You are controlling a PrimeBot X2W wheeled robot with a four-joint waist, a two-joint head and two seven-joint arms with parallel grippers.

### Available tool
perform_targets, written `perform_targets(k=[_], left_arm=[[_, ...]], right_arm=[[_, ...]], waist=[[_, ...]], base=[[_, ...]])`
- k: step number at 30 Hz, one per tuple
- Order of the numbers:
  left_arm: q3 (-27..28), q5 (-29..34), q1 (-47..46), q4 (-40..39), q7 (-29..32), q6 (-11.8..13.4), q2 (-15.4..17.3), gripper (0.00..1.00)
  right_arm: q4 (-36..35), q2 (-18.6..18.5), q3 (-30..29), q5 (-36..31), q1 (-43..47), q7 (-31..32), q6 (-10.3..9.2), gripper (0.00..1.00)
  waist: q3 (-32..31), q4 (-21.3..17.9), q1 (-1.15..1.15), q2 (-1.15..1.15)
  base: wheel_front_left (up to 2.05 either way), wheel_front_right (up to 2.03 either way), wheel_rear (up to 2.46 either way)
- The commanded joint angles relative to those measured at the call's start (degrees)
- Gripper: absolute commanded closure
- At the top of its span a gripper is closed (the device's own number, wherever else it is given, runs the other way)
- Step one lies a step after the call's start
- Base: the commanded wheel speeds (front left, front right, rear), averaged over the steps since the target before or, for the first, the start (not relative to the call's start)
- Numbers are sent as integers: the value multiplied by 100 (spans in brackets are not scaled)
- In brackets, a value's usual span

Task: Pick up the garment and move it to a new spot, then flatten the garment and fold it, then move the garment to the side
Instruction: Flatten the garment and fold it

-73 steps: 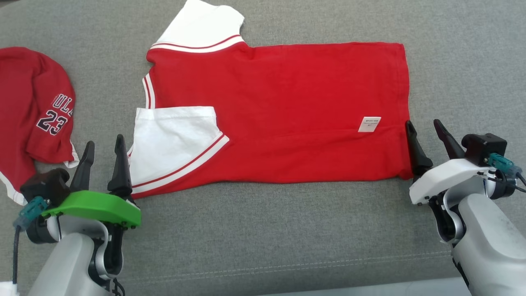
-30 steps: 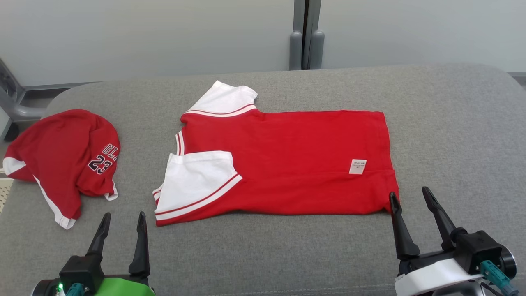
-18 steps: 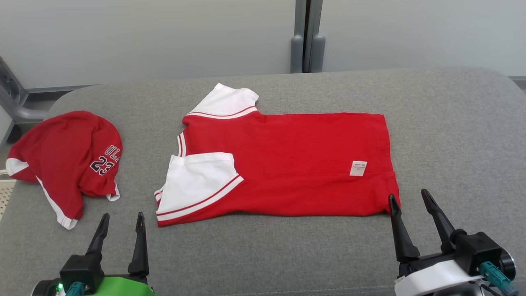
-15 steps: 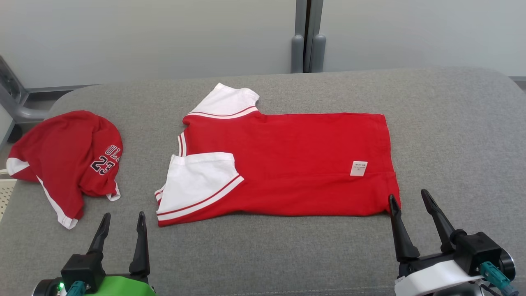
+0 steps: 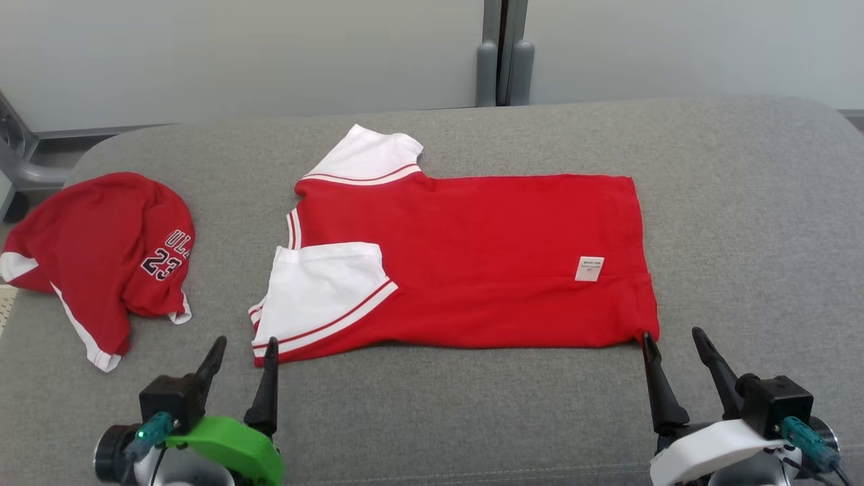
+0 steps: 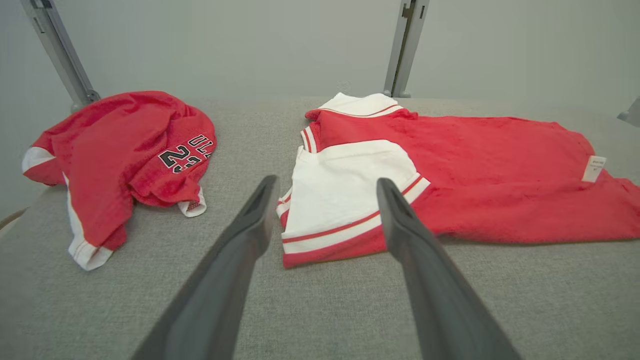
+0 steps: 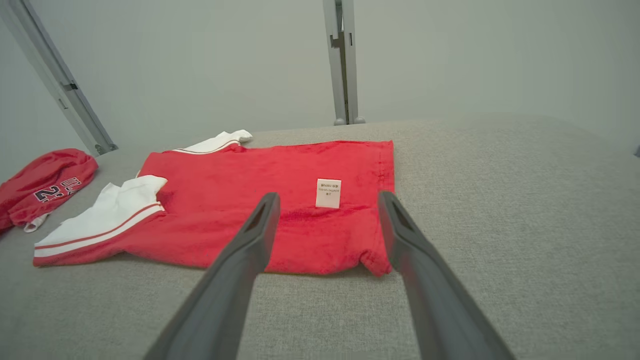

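Note:
A red garment (image 5: pixel 472 263) with white sleeves lies flat on the grey cushion (image 5: pixel 432 405), collar end to the left, near sleeve (image 5: pixel 317 290) folded onto the body, a white tag (image 5: pixel 589 268) near the hem. My left gripper (image 5: pixel 245 348) stands open just short of the garment's near left corner, which shows between its fingers (image 6: pixel 395 220) in the left wrist view as the sleeve (image 6: pixel 345 195). At the near right hem corner my right gripper (image 5: pixel 671 339) is open; that corner (image 7: pixel 375 262) lies between its fingers (image 7: pixel 260 225). Neither gripper holds anything.
A second red jersey (image 5: pixel 101 250) marked 23 lies crumpled at the cushion's left end, also seen as the jersey (image 6: pixel 125 155) in the left wrist view. A grey wall with an upright post (image 5: pixel 499 54) stands behind. Bare cushion (image 5: pixel 756 223) stretches right of the garment.
The head camera tilted up, then slightly down. My left gripper has moved right and forward toward the garment's near left corner. The right gripper is by the hem corner. The garment has not moved.

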Motion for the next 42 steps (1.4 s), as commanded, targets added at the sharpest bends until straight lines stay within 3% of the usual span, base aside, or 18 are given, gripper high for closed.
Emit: perform_targets(k=[1, 8, 20, 32, 33, 34, 35, 42], left_arm=[[-44, -117, -238, 199, 128, -126, -51, 0], [-86, -542, -989, 1353, 603, -537, -358, 0], [63, -808, -1995, 2800, 639, -807, -514, 0], [50, -1182, -2368, 3858, 1064, -1148, -758, 0], [39, -1233, -2368, 3889, 1124, -1189, -797, 10], [8, -1268, -2370, 3923, 1210, -1236, -830, 36], [2, -1356, -2369, 3921, 1248, -1300, -885, 100], [-15, -1609, -2219, 3645, 1153, -1393, -888, 100]], right_arm=[[168, -11, -44, 42, -162, 61, -6, 0], [1213, -119, -87, 103, -791, 139, -6, 0], [2777, -353, 85, 324, -2039, -95, -6, 0], [3975, -377, 493, 778, -2741, -94, -6, 1], [4027, -373, 550, 839, -2767, -87, -5, 56], [4079, -380, 594, 894, -2792, -94, -4, 84], [4164, -399, 702, 1009, -2802, -24, -4, 100], [4035, -676, 959, 1491, -2696, 79, -9, 100]], waist=[[139, -37, 0, 0], [597, -159, 0, 0], [1272, -174, 0, 0], [1455, -153, 0, 0], [1455, -151, 0, 0], [1451, -145, 0, 0], [1432, -130, 0, 0], [1295, -85, 0, 0]], base=[[0, 0, 0], [0, 0, 0], [0, 0, 0], [0, 0, 0], [0, 0, 0], [0, 0, 0], [0, 0, 0], [0, 0, 0]])
